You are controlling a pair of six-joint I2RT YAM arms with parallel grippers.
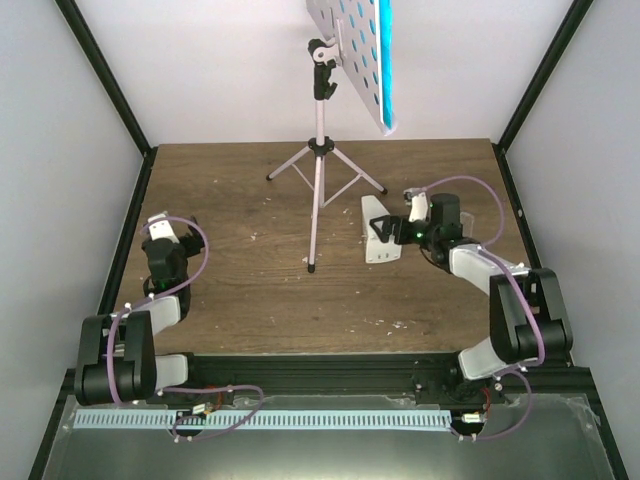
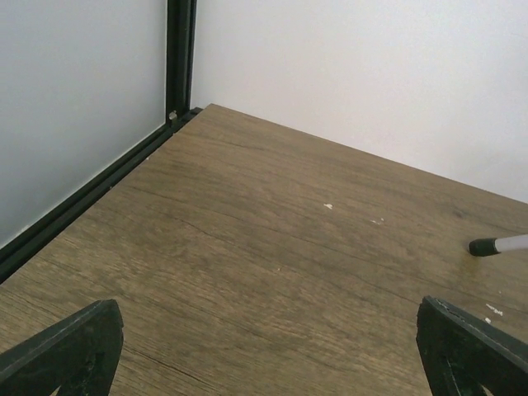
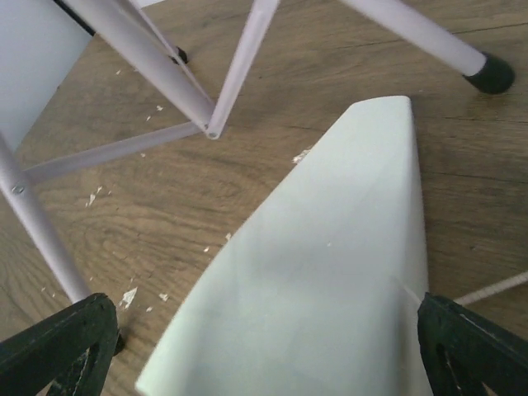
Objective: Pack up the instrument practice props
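White metronome [image 3: 330, 247] sits right of centre on the table [image 1: 250, 290], narrow end toward the music stand [image 1: 318, 150] legs. Right gripper [image 1: 398, 232] flanks it, jaws apart. Left gripper [image 1: 160, 225] gapes over bare wood near the left edge.

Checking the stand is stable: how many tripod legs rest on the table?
3, all on the music stand: left leg toward the far left, right leg toward the metronome, near leg pointing at the arms. None seems hidden.
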